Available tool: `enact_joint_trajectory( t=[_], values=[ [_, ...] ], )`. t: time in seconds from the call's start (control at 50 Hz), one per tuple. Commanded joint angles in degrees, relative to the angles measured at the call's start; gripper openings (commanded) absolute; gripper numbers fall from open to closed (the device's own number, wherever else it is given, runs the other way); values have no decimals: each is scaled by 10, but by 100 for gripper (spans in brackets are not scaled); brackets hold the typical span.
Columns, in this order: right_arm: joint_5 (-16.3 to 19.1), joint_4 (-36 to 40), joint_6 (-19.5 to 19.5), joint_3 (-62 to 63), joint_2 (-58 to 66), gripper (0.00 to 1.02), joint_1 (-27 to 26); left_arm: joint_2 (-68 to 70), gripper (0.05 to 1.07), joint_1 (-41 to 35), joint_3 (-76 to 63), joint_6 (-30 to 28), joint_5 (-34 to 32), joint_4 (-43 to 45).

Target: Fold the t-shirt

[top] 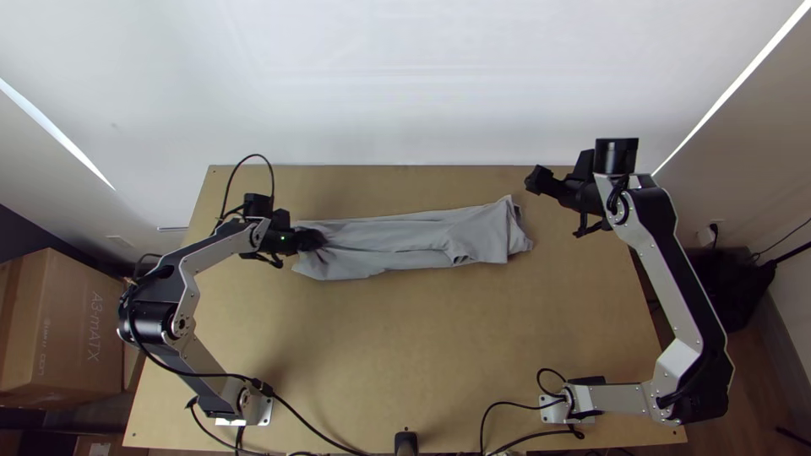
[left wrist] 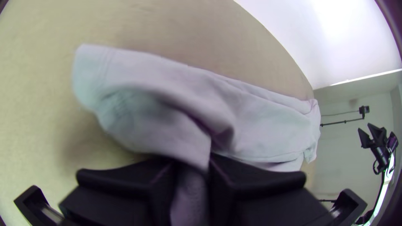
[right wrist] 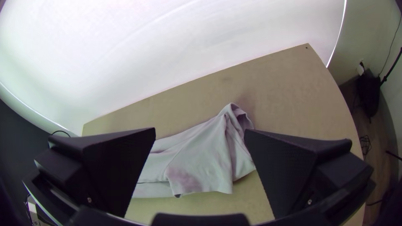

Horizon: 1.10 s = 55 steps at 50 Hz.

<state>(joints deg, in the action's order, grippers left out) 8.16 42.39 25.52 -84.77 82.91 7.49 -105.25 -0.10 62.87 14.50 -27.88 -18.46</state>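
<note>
The grey t-shirt (top: 397,245) lies as a long narrow folded strip across the table's far half, its right end somewhat rumpled. At the strip's left end is my left gripper (top: 314,240); in the left wrist view the left gripper (left wrist: 190,184) is shut on a bunched part of the t-shirt (left wrist: 268,121), with creases running out from the fingers. Beyond the strip's right end, my right gripper (top: 532,179) is held apart from the cloth. In the right wrist view the right gripper (right wrist: 200,132) stands wide open, with the t-shirt (right wrist: 201,155) seen between its fingers.
Bare wooden table (top: 405,346) stretches in front of the t-shirt. A pale wall (top: 405,84) rises behind the far edge. Black cables (top: 325,435) run along the near edge, and a cardboard box (top: 63,329) stands off to the left.
</note>
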Motion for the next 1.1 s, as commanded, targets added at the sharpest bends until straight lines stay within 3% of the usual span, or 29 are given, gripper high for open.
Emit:
enact_joint_trajectory(
  t=[0.0, 0.32, 0.4, 0.54, 0.74, 1.08],
  values=[
    [-4, -6, 6, 15, -15, 97, 3, 24, 8, 50, -29, -14, 10, 1],
    [-4, -19, 1, 15, -9, 97, 2, 58, 8, 248, -21, -131, -7, -63],
    [-4, -20, 1, 15, -8, 97, 2, 60, 8, 295, -2, -171, -17, -109],
    [-4, -20, 1, 21, -7, 98, 2, 81, 8, 326, 39, -190, -35, -196],
    [-4, -20, -1, 32, -9, 98, 1, 165, 8, 251, 82, -175, -53, -282],
    [-4, -21, -4, 41, -14, 98, -21, 175, 8, 23, 239, -15, -40, -313]
  ],
)
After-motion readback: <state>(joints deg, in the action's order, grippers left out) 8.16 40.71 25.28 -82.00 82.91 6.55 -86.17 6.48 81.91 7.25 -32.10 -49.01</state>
